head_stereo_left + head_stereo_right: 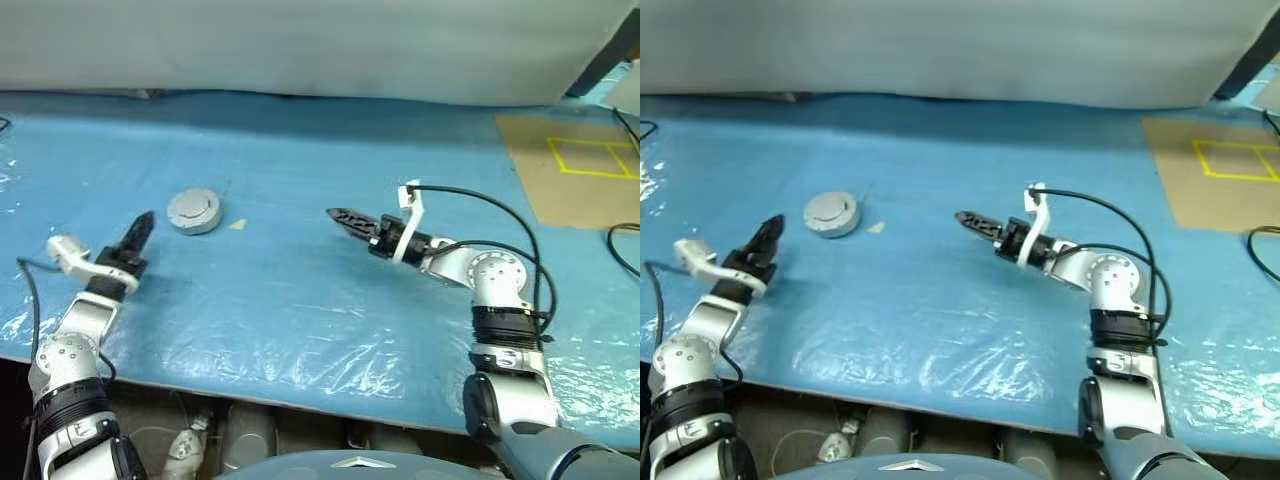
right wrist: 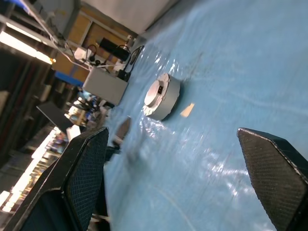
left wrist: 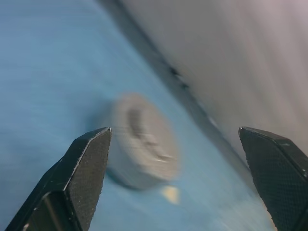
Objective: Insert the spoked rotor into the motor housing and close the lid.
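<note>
Two tools of mine hang over the blue bench (image 1: pixel 300 300), fingers apart, holding nothing: left tool (image 1: pixel 138 235) near-left, right tool (image 1: pixel 345 218) mid-bench. The closed motor housing (image 1: pixel 194 211) lies flat, lid (image 1: pixel 193 205) upward, beside a tan scrap (image 1: pixel 237 224). Far right sits cardboard (image 1: pixel 570 180) with yellow tape.

Left wrist view: housing blurred between my fingers (image 3: pixel 86 168).

Right wrist view: lid's dark centre faces me; no writing legible.

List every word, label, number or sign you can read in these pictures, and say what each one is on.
No text is readable anywhere.
The lid has a small dark centre mark, too small to read.
The brown board at the far right of the blue table cover carries yellow taped rectangles, a marking only, without letters.
Boxes and equipment beyond the table's edge in the right wrist view: any labels are too blurred.
</note>
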`<act>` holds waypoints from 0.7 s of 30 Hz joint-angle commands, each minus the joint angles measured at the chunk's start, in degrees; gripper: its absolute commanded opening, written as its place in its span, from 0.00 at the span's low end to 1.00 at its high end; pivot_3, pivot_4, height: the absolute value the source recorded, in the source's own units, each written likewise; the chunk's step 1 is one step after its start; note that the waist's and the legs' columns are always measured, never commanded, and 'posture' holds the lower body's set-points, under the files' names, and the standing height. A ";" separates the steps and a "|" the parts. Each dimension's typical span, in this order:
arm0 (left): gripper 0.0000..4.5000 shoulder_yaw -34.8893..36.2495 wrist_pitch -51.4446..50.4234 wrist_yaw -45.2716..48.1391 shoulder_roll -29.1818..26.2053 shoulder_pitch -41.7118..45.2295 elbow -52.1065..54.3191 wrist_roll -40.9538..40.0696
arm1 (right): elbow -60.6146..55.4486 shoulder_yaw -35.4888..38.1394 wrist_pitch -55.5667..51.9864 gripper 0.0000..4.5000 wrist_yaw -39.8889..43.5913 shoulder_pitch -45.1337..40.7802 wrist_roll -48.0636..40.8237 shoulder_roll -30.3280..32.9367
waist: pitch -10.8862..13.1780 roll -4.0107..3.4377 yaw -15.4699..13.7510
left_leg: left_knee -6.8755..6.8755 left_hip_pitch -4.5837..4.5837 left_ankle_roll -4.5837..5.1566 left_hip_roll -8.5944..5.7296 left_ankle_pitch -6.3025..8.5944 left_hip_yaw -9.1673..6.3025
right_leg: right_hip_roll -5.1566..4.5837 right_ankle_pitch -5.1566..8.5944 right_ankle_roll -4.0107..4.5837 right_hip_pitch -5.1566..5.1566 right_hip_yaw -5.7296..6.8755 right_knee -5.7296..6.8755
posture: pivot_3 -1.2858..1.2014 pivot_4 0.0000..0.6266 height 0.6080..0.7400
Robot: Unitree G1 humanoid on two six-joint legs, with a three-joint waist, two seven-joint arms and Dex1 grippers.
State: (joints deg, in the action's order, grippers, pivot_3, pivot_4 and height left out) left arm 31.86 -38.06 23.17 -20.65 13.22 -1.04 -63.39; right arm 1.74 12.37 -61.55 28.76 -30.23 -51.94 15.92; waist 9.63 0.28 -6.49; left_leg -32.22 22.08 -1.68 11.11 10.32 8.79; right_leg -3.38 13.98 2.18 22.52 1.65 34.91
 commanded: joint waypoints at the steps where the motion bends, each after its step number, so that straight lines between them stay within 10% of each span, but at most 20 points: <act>1: 0.99 -8.97 -3.20 2.57 -0.61 2.29 11.81 0.30 | -6.18 -2.47 8.57 1.00 3.87 3.40 5.58 3.23 | 0.00 -0.01 -0.03 | 0.00 -0.13 0.00 -0.04 0.00 0.02 | -0.01 0.01 0.00 -0.10 -0.05 -0.03 | 0.52 0.24 1.00; 10: 0.99 -34.93 7.62 19.69 -7.27 2.75 9.74 25.46 | -11.16 -8.66 18.61 1.00 2.79 7.69 18.35 8.31 | -0.01 -0.07 2.27 | 0.12 -0.29 0.01 -0.11 0.00 -0.06 | 0.20 -0.01 -0.07 0.14 -0.33 -0.01 | 0.52 0.24 1.00; 21: 0.99 -32.57 12.91 19.35 -1.89 8.70 0.92 30.80 | -12.46 -10.37 22.24 1.00 -4.27 8.96 25.10 4.19 | -0.01 -0.08 2.45 | 0.02 -0.21 0.02 -0.20 -0.01 -0.07 | 0.06 -0.03 -0.06 0.08 -0.34 0.00 | 0.52 0.24 1.00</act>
State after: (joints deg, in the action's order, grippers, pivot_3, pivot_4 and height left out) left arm -1.79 -26.54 42.22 -22.73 21.61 -0.83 -32.88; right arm -8.53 1.65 -40.46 25.08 -21.32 -27.08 20.35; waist 9.62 0.20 -4.04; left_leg -32.19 21.88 -1.67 10.91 10.31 8.73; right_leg -3.31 13.96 2.12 22.61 1.32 34.92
